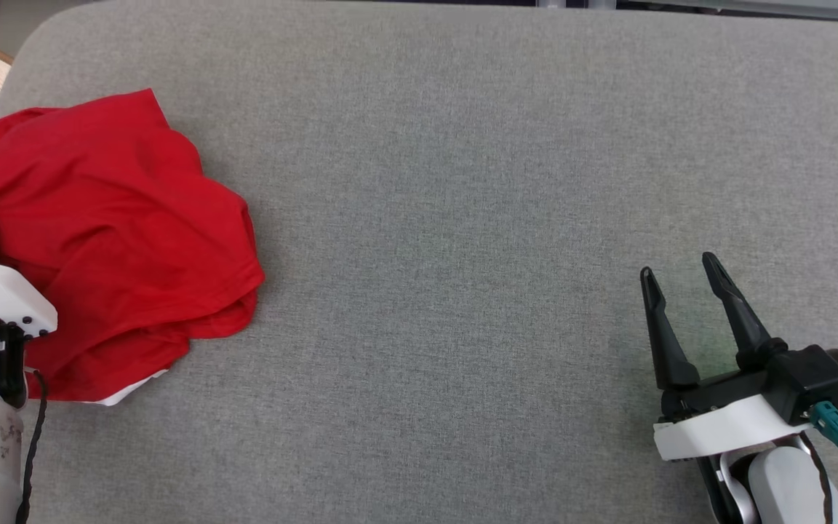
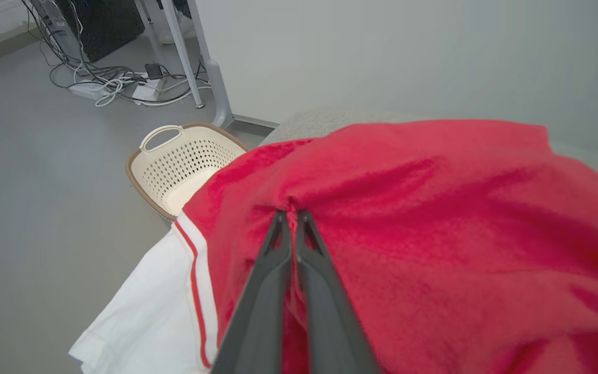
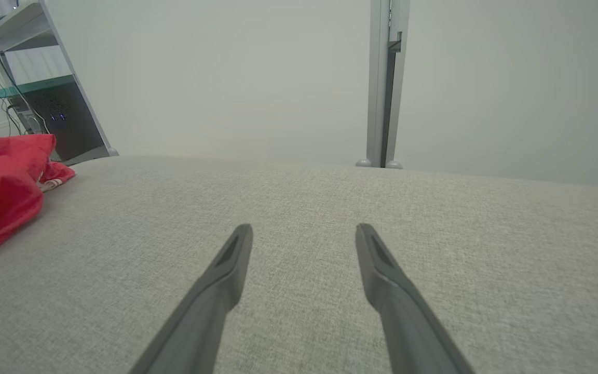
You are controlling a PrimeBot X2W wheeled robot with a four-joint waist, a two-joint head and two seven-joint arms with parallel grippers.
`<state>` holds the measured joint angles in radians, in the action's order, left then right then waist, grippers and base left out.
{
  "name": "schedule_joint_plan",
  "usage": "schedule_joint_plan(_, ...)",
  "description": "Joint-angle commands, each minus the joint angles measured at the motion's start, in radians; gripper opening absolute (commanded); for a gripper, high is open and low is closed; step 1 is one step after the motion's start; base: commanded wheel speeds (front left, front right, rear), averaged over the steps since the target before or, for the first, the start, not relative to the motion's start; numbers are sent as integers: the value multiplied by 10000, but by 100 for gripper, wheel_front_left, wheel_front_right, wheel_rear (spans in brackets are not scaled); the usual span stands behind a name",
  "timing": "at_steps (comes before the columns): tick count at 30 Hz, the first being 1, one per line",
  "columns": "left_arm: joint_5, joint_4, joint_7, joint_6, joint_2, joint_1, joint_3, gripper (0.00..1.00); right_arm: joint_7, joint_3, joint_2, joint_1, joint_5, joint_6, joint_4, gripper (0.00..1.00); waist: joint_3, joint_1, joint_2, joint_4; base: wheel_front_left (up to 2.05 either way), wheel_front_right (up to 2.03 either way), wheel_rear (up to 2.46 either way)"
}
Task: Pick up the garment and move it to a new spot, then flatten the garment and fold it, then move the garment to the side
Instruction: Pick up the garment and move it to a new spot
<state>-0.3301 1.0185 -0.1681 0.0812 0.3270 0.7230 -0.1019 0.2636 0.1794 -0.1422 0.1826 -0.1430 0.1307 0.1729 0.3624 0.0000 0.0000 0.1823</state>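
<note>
Garment [image 1: 113,240]: red with white trim, crumpled heap on grey upholstered surface [image 1: 463,182], at end beside basket [image 2: 185,161]. Step in hand: pick-up. Left hand [image 2: 289,215] closed, fingertips pinching fold of red fabric. Right hand [image 1: 678,266] wide open, empty, well away from basket. Next move, judged: lift heap clear, carry away from basket toward bare middle.

Red garment [image 1: 113,240] cut off by the head view's left edge, left gripper [image 2: 293,214] tips closed in a pucker, amount pinched hidden, basket [image 2: 185,156] partly behind the cloth, far floor cables [image 2: 117,85] too tangled to count
</note>
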Motion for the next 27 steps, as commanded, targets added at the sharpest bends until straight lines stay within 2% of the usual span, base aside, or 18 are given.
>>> schedule_joint_plan(1, 54, 9, -259, -20, 61, 171, 4, 0, 18, 30, 40, -21, 3, 0, 20, 100, -230, 0, 0, 12, 0, 0, 0)
schedule_joint_plan(7, 128, -1025, -938, -19, 81, 98, -100, 0, 18, 106, 277, -207, -139, 0, 250, 100, -1114, 0, 0, 59, 0, 0, 0)
schedule_joint_plan(17, 357, -5543, -975, 91, -430, -1037, -165, 0, 18, 275, 697, -596, -321, 0, 555, 100, -2557, 0, 0, -54, 0, 0, 0)
schedule_joint_plan(20, 145, -6679, -631, 113, -644, -1243, -54, 0, 18, 318, 779, -654, -347, 0, 582, 100, -2853, 0, 0, -197, 0, 0, 0)
schedule_joint_plan(24, -703, -8183, 248, 177, -1321, -1439, 46, 0, 18, 335, 841, -770, -437, 0, 600, 100, -3091, 0, 0, -433, 0, 0, 0)
schedule_joint_plan(27, -781, -9172, 817, 45, -1647, -1578, 398, 0, 18, 349, 886, -748, -496, 0, 577, 100, -3152, 0, 0, -643, 0, 0, 0)
